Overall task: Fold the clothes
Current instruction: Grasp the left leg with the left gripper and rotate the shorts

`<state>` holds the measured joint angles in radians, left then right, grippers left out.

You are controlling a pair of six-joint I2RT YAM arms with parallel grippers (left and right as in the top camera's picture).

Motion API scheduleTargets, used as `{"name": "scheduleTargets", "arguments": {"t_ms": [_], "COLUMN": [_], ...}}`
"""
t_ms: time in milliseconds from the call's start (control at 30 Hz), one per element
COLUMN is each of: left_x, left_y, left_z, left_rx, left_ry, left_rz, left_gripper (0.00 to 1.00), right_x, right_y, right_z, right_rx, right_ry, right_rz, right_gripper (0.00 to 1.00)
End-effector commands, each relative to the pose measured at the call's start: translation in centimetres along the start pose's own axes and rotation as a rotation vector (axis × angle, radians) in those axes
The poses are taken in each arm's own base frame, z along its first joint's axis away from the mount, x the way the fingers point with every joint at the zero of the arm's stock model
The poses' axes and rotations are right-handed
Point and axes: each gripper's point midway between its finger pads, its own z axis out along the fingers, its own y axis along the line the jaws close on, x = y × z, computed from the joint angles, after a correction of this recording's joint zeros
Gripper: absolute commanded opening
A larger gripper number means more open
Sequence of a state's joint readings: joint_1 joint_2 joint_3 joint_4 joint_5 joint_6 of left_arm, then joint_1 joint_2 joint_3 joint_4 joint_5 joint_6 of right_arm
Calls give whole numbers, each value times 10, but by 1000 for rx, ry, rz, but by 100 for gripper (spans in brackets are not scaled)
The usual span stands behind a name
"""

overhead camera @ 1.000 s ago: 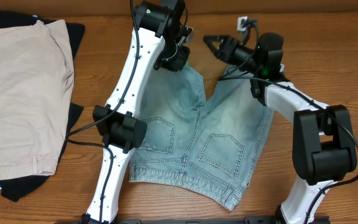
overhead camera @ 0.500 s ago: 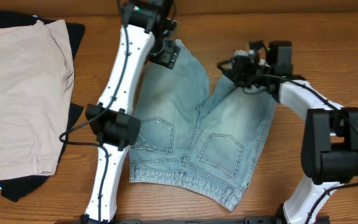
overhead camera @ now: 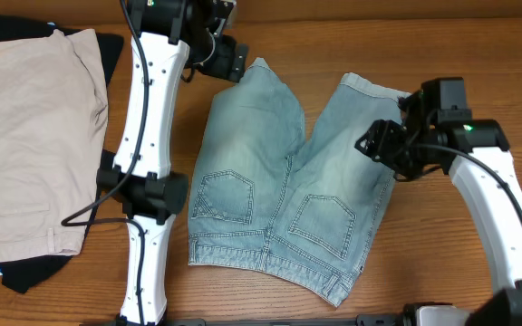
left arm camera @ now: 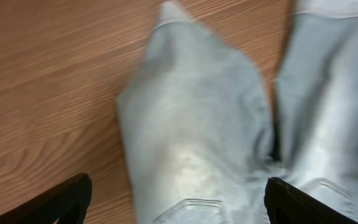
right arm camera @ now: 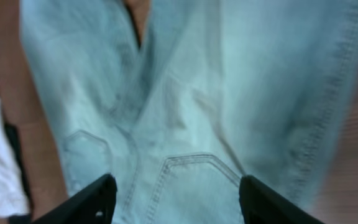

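Denim shorts (overhead camera: pixel 284 195) show no legible label

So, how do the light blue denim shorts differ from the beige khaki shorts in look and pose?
The light blue faded denim shorts lie spread flat alone on the wooden table, both legs open and back pockets up. The beige khaki shorts lie on top of a black garment and look folded flat. The denim shows stitched pockets; the khaki looks mostly plain. Both are shorts, and neither is held.

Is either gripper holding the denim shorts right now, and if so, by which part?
No. The left gripper and right gripper are both open, and the denim shorts lie flat on the table, released.
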<state>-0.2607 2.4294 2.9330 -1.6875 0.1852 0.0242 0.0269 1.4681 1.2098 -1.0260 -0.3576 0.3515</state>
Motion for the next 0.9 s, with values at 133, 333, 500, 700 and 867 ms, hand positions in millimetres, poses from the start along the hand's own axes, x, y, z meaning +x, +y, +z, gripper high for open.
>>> {"name": "scheduleTargets", "arguments": {"t_ms": [133, 333, 500, 700, 867], "left_x": [44, 111, 150, 167, 180], "left_y": [-43, -47, -48, -42, -20], "left_z": [39, 83, 101, 130, 153], "left_rx": [81, 65, 71, 68, 0], "left_ry": [220, 501, 651, 676, 682], "left_rz": [7, 3, 29, 34, 36], "left_gripper": [89, 86, 82, 84, 87], "right_x": [21, 46, 47, 42, 42], "right_y": [-5, -11, -11, -9, -9], "right_z": [-59, -84, -85, -84, -83], "right_rx": [72, 95, 93, 86, 88], "right_ry": [-121, -136, -134, -151, -147], "right_rz": [-40, -40, -41, -47, -45], "right_gripper": [74, 81, 81, 81, 81]}}
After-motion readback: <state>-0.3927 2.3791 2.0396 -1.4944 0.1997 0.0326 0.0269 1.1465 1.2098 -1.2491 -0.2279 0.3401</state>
